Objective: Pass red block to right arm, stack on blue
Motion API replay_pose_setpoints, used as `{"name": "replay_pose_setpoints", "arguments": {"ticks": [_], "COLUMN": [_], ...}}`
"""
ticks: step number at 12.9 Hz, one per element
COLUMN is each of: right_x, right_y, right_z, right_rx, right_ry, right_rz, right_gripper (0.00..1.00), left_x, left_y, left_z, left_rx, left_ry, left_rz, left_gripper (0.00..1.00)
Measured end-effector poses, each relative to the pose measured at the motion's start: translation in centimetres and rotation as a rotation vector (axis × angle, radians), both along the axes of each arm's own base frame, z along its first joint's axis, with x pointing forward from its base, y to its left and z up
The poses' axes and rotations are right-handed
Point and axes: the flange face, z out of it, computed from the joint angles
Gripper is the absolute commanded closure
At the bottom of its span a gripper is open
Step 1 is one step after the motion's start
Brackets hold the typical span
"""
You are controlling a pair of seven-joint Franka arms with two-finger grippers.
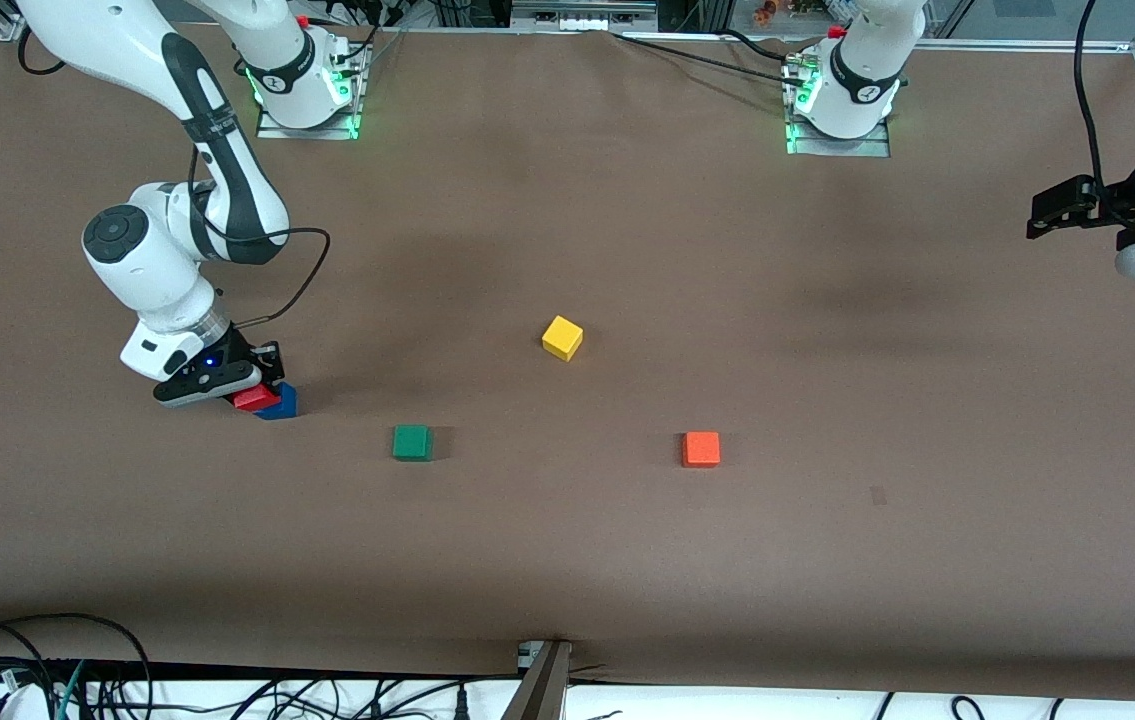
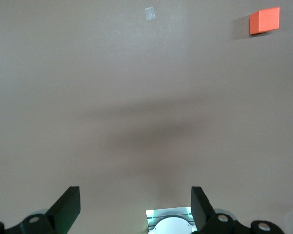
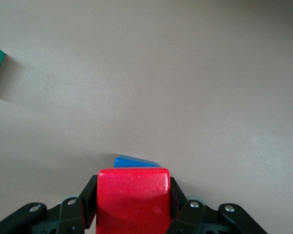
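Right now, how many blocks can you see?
5: red on blue, held by the right fingers; green and orange nearer the camera; yellow mid-table.

Desk (image 1: 567,560): wide, flat, covered in plain brown matting, arm bases mounted along its 12 o'clock edge. Lying directly on it: one yellow cube (image 1: 562,337) near the middle, turned at an angle; one green cube (image 1: 412,442) at about 7 o'clock from the yellow one, nearer the front camera; one orange cube (image 1: 701,449) at about 4 o'clock from the yellow one, level with the green; one blue cube (image 1: 280,403) toward the right arm's end, at 9 o'clock from the green cube, partly covered from above; one small pale patch (image 1: 878,495) at 4 o'clock from the orange cube.
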Motion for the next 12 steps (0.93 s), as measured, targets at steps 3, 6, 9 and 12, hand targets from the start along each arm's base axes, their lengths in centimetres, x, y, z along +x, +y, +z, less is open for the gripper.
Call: {"name": "replay_pose_setpoints", "arguments": {"ticks": [3,6,9,12], "right_x": [-0.2,-0.4,-0.4,-0.4], "right_y": [0.0,0.0,0.2,0.3], "right_z": [-0.2,-0.5,-1.1,-1.4], "right_rx": [-0.001,-0.003,-0.006,-0.009], "right_ry": [-0.003,-0.007,-0.015,-0.024], "right_rz": [0.002,0.004,0.009,0.013], "right_gripper": [1.00,1.00,1.00,0.99], "left_x": [0.3,0.4,0.4,0.4], "left_y": [-1.3,-1.3,-0.7,0.2], "left_z": [-0.2,-0.2,-0.2,-0.4], "left_rx": [0.024,0.048,0.053,0.018], "left_ry": [0.001,0.001,0.002,0.008], "left_rz": [-0.012,0.002,0.016,0.041], "left_gripper": [0.00,0.00,0.00,0.00]}}
